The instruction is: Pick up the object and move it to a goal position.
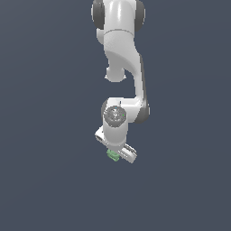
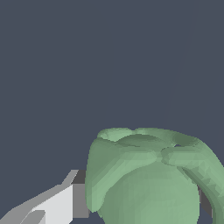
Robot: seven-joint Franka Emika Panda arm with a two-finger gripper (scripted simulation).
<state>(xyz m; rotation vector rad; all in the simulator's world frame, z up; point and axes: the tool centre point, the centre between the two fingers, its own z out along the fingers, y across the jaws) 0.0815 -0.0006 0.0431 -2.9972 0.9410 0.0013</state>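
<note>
The pale-green lumpy object [image 2: 148, 179] lay nearest the wrist camera and filled the lower part of that frame, its surface made up of rounded lobes with a ridged cap across the upper side. Its lower portion was cut off by the frame edge, so the full outline could not be recorded. One white and grey finger [image 2: 65, 203] of the end effector stood directly against the object's side, touching it. On the opposite side only a dark sliver of the second finger was visible past the object's edge, mostly hidden by the object itself. The end effector was closed on the object, which sat between the two fingers.

In the exterior view the white Panda arm [image 1: 122, 54] came down from the top of the frame, its upper links cut off by the frame edge. The end effector [image 1: 116, 153] was at the arm's lowest point, tilted. The object [image 1: 113, 155] showed there only as a small green patch at the underside of the end effector, largely concealed by the white housing; its shape could not be made out from that camera. The background was a uniform dark blue-grey in both views. Whether the object rested on a surface or hung clear could not be determined.
</note>
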